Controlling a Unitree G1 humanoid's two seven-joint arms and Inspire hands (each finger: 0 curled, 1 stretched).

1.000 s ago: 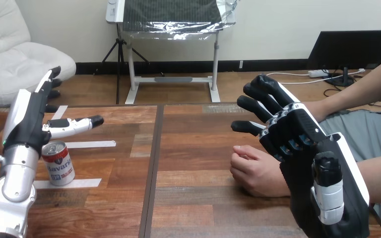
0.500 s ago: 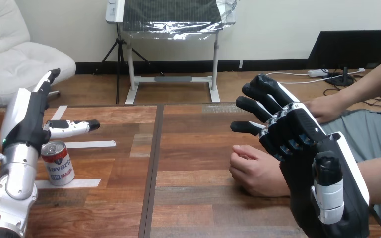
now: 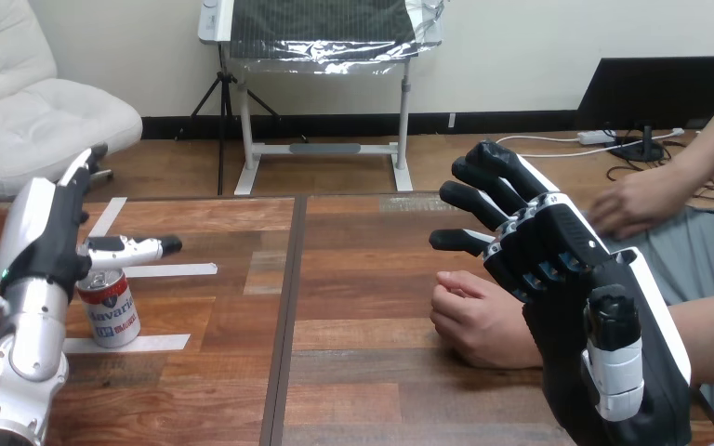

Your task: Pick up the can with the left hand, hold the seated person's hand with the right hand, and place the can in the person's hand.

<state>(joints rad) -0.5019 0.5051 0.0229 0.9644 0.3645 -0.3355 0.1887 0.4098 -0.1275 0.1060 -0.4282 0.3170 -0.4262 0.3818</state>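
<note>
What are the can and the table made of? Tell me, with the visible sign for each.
The can looks like thin metal, probably aluminium: a bare silvery top rim and a glossy printed red-and-white wall. The table looks like wood planks with a light sheen: brown grain and plank seams. Solid wood or veneer cannot be told.
</note>
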